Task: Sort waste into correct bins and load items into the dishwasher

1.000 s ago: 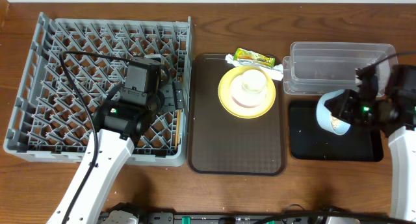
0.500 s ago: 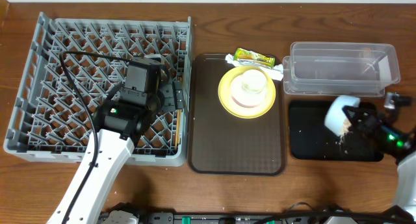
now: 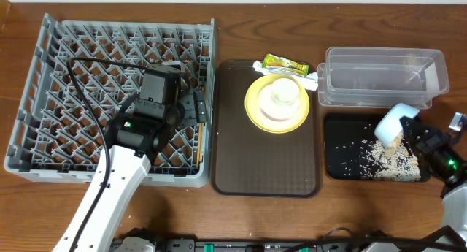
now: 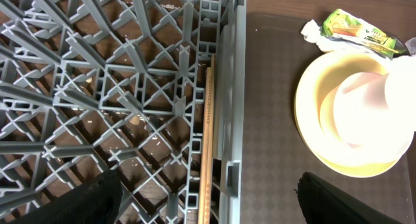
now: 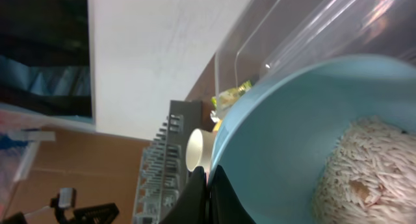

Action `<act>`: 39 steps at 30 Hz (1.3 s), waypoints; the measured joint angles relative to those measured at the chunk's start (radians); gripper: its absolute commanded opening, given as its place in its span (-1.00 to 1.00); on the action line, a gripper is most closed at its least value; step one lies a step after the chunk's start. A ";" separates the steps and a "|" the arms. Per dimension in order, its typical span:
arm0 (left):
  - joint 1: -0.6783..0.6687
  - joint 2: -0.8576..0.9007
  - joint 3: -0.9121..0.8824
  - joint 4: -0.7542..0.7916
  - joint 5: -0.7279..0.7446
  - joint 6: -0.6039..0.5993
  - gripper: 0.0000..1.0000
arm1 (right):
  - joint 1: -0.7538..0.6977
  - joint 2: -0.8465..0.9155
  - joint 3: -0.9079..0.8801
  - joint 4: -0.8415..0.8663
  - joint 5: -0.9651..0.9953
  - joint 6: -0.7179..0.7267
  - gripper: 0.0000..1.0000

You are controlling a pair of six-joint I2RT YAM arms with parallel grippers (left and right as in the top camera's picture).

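Observation:
My right gripper (image 3: 413, 132) is shut on the rim of the light blue bowl (image 3: 392, 122), tipped over the black tray (image 3: 343, 151). White rice (image 3: 392, 160) lies scattered on that tray, and more clings inside the bowl (image 5: 305, 113). The right wrist view shows the jaws (image 5: 209, 185) pinched on the rim. My left gripper (image 3: 194, 110) hangs open over the grey dish rack (image 3: 44, 98), straddling its right wall. A wooden chopstick (image 4: 207, 139) lies along that wall, between the fingers (image 4: 88, 201). The yellow plate (image 3: 255, 112) carries a pink bowl (image 3: 273, 115) and a white cup (image 3: 286, 96).
The plate stands on a dark brown serving tray (image 3: 248, 161). A yellow-green wrapper (image 3: 284, 63) and white packaging (image 3: 314, 78) lie at its far edge. The clear tub (image 3: 379, 77) sits just behind the black tray.
My right gripper has swung right with the bowl, tipping it. Rice has spilled out onto the black tray. The left arm has not moved.

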 measured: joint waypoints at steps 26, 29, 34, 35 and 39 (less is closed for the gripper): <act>0.000 0.000 0.000 0.000 0.000 0.000 0.79 | 0.041 -0.001 -0.020 0.018 -0.001 0.196 -0.98; 0.000 0.000 0.000 0.000 0.000 0.000 0.79 | 0.056 -0.002 -0.020 0.028 0.028 0.195 -0.98; 0.000 0.000 0.000 0.000 0.000 0.000 0.79 | 0.067 -0.003 -0.019 0.106 0.007 0.236 -0.98; 0.000 0.000 0.000 0.000 0.000 0.000 0.79 | 0.068 -0.003 -0.020 0.109 -0.005 0.250 -0.98; 0.000 0.000 0.000 0.000 0.000 0.000 0.79 | 0.072 -0.003 -0.020 0.149 -0.048 0.300 -0.98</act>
